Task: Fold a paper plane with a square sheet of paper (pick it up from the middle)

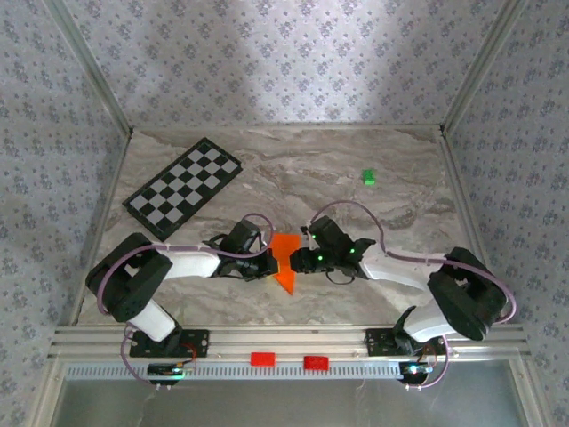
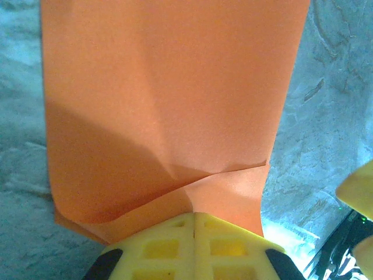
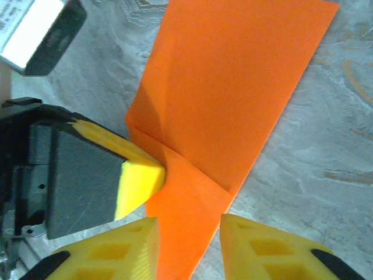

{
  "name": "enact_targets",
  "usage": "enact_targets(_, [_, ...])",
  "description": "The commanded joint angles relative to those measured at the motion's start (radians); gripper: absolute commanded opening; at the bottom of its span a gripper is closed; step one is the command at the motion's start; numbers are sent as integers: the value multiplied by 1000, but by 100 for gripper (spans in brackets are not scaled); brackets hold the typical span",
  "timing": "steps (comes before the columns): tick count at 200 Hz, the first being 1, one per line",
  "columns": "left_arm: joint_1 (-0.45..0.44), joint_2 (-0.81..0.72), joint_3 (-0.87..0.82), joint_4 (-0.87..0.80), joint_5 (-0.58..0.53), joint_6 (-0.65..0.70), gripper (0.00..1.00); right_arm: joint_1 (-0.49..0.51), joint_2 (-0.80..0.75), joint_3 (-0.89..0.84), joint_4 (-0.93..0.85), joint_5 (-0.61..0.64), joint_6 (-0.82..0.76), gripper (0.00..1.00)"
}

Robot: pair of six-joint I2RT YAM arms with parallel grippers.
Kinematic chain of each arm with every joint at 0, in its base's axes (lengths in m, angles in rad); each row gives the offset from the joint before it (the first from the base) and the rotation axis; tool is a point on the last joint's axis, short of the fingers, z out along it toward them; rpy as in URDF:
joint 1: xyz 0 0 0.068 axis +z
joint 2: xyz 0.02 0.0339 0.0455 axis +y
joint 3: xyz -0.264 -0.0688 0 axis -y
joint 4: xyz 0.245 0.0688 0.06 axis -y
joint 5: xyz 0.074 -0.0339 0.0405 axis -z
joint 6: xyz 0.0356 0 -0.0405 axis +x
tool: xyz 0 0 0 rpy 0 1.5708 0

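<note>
Soft light fell from above, brightest on the back wall (image 1: 293, 53). The left wrist view had a blue cast and glare on the table (image 2: 326, 116); the paper (image 2: 163, 87) held soft shadows at its fold. Near edges blurred.

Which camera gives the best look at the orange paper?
The right wrist view: the orange paper is large and sharp, with its folded flap and side edges clear. The top external view shows it far away and tiny; the left wrist view is close but crops its edges.
</note>
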Motion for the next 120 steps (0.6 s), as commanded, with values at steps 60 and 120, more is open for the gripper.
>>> enact_targets(60, [-6,17,-25,-76,-48,23,0,127,150,69,59,-69,83,10])
enact_targets(120, [-6,13,-26,-83,-51,26,0,141,164,16,41,-60,111,8])
